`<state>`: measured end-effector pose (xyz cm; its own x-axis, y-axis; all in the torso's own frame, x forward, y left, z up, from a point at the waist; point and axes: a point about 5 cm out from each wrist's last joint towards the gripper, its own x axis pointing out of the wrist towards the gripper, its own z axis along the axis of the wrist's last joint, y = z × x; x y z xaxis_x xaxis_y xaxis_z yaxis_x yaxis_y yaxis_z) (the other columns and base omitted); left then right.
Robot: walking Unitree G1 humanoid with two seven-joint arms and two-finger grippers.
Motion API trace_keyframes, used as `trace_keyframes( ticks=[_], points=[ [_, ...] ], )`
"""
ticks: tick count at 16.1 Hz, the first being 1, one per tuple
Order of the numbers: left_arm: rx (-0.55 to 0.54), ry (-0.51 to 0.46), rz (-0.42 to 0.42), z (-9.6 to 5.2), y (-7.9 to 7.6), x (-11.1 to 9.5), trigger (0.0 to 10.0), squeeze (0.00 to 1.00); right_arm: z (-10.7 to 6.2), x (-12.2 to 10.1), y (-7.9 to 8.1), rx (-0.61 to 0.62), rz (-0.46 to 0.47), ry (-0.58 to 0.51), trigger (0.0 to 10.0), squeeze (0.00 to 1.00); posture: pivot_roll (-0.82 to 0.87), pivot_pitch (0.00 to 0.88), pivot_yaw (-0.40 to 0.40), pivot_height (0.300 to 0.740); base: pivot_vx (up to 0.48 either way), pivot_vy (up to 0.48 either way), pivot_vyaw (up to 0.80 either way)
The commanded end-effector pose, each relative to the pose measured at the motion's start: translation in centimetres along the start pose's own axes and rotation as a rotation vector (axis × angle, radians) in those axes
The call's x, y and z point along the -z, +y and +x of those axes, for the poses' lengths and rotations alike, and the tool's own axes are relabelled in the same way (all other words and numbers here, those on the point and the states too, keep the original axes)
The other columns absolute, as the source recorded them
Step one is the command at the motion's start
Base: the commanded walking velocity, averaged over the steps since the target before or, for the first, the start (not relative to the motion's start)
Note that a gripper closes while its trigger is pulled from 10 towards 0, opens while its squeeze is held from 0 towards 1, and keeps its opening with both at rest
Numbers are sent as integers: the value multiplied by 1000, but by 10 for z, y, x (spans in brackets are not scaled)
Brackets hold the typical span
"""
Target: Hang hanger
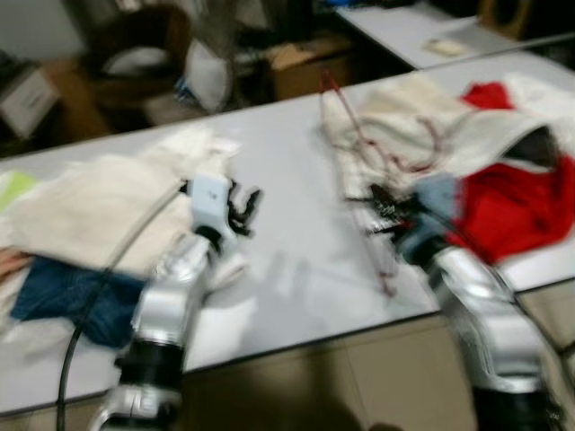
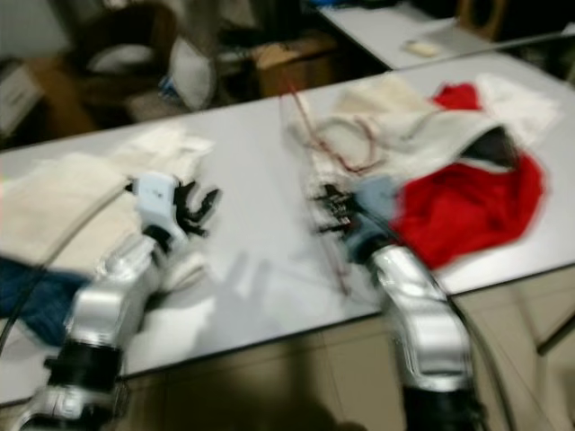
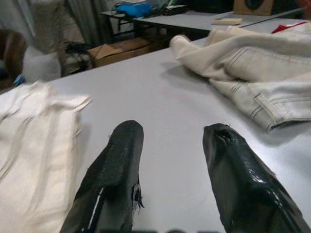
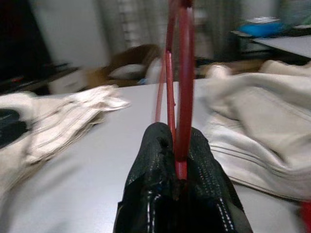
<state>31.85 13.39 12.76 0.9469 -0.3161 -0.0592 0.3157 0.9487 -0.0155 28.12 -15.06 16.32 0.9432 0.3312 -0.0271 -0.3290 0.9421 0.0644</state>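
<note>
Red, thin wire hanger (image 4: 181,82) sat clamped between the two black fingers of the right gripper (image 4: 181,167), the fingers pressed tight against the wire with no gap on either side. From the head views the hanger (image 1: 355,135) ran away from that gripper (image 1: 388,208) across the pale grey table (image 1: 287,162), partly lying over a crumpled cream denim garment (image 1: 404,112). Just beside the right arm lay a bright red cloth (image 1: 517,202), touching the cream garment's near edge and spilling toward the table's front edge.

Left gripper (image 3: 172,187) hovered low over bare tabletop, its fingers (image 3: 116,179) spread well apart and holding nothing, touching nothing that could be made out. It sat (image 1: 241,208) at the edge of a folded off-white cloth (image 1: 99,202), with a dark blue denim piece (image 1: 67,301) nearer the robot on that side. A black cable (image 1: 85,310) trailed alongside the left arm.

Head views were blurred, so fine detail of the hanger's hook could not be told. Beyond the table, a brown cardboard box (image 1: 301,63) and a second grey table (image 1: 422,31) stood in a cluttered background.
</note>
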Motion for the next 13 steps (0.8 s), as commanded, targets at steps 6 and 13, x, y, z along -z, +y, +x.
trace_keyframes(
  ticks=[6, 13],
  points=[
    [-184, -19, -11, -43, -1, 2, 10000, 0, -24, -8, -10, 65, -101, -16, 10000, 0, -118, 0, 82, 740, 0, 480, 0],
    [-63, -7, -31, -32, -25, 3, 10000, 0, -30, 9, -8, 82, 16, 13, 10000, 0, -137, 0, 102, 740, 0, -137, 0]
  ],
)
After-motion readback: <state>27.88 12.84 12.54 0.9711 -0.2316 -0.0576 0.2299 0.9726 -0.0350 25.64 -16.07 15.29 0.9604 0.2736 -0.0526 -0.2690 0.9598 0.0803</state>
